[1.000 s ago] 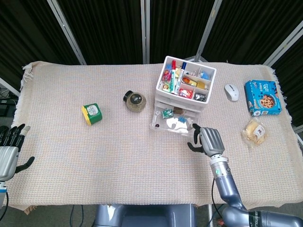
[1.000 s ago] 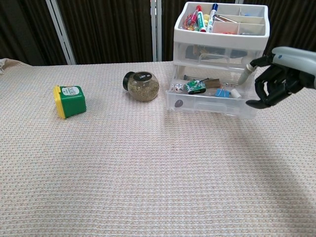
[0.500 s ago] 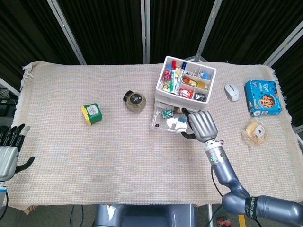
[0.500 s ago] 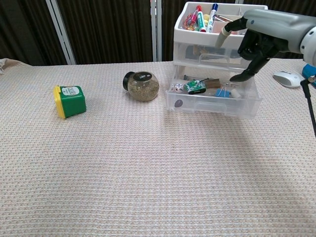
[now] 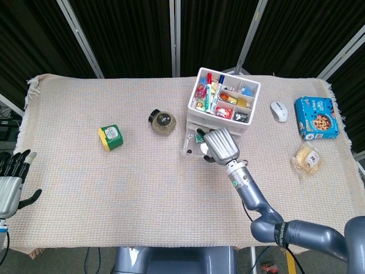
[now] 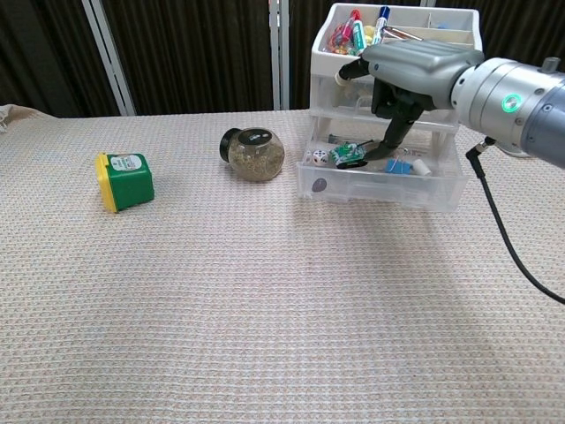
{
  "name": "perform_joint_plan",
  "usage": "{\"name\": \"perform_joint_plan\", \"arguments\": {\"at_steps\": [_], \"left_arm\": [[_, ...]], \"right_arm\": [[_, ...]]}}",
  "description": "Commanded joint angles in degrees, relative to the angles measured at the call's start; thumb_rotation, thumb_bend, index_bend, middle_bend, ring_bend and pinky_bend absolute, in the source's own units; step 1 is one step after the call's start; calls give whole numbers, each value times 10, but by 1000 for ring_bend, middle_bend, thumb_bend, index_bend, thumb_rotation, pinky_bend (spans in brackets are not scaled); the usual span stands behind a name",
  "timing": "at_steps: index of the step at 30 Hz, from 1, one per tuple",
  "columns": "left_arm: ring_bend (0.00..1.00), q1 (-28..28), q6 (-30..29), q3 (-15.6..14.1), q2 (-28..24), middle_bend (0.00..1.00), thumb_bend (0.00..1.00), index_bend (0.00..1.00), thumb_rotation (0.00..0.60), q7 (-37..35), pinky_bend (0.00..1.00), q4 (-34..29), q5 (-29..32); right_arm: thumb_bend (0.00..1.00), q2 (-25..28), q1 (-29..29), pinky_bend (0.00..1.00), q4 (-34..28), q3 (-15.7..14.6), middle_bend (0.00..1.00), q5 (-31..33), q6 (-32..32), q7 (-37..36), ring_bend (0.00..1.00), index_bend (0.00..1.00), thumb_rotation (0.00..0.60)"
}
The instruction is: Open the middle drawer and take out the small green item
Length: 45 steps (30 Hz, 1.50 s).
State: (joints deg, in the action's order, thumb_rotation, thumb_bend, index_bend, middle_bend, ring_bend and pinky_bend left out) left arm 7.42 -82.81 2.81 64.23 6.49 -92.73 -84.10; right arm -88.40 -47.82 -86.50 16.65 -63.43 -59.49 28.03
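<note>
A: Big things first: where does the bench [image 5: 85,188] leave the arms?

B: The right robot hand [image 6: 408,72] hangs over the open bottom drawer [image 6: 381,183] of the drawer unit [image 5: 222,117]. The left robot hand [image 5: 10,181] sits at the bench's far left edge, fingers apart, holding nothing.

A: And the small green item [image 6: 350,155]?

B: It lies in the drawer's left part, beside a die [image 6: 319,156], blue clips to its right. One right fingertip points down just beside it. That hand grips nothing yet, fingers partly curled; it is by far the nearer.
</note>
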Motion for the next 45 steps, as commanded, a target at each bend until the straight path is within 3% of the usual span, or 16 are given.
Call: {"name": "perform_joint_plan", "arguments": {"at_steps": [1,7,25,37,45], "left_arm": [[0,0,0,0,-1,0,277,0,600,-2,0,1,-1],[0,1,3,-1,-1,0,278,0,600,-7,0,3,0],[0,1,2,0,-1,0,278,0,600,-7,0,2,0],[0,1,2,0,-1,0,277,0,600,-8,0,3,0],[0,1,2,-1,-1,0,277,0,600,-9,0,4,-1]], "right_arm": [[20,-22,-23,689,44,1,1000,4,22,9,974,361,600],[20,-50,-53,689,117,1,1000,1,51,6,974,384,600],[20,-88,-87,689,233,-16,1000,-29,86,-29,974,411,600],[21,-117,-86,688,302,-54,1000,-97,63,-52,974,430,600],[54,-140,-84,689,337,-58,1000,-114,49,-54,974,432,600]]}}
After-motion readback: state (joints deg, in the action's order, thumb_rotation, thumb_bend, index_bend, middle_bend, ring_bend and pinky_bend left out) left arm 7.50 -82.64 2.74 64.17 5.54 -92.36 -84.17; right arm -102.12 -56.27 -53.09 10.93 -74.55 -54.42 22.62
